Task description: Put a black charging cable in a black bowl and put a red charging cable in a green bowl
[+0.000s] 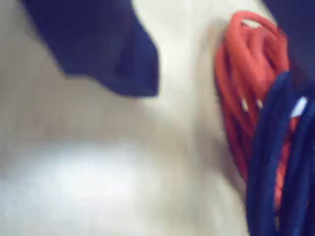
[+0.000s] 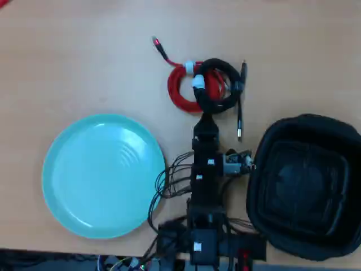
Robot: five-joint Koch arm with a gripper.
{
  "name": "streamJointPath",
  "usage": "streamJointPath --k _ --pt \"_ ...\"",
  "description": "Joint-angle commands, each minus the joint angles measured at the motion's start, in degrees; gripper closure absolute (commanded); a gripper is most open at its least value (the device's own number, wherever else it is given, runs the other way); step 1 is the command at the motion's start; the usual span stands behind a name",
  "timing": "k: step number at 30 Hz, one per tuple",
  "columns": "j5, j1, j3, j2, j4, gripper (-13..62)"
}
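— Up close at the wrist?
— Blurry: red charging cable (image 1: 246, 73) at right, a dark jaw at upper left.

— From above?
— Gripper (image 2: 206, 116) touches the black charging cable (image 2: 217, 84), which overlaps the red coil between green bowl (image 2: 73, 169) and black bowl (image 2: 271, 147). Grip: can't tell.

Black arm (image 2: 205, 169) with white labels, a silver side part and thin loose black wires (image 2: 169, 180)
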Motion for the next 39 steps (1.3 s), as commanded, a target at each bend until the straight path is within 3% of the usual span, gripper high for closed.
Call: streamJointPath --k 1,23,31,39 --pt "-1.67 -4.39 -4.04 2.29 13.36 21.7" --pt "-1.76 -4.13 -2.99 2.29 12.04 21.7" --pt "-1.76 -4.22 1.32 2.29 1.49 21.6" --pt "-1.05 -4.22 -1.58 2.46 7.29 21.6"
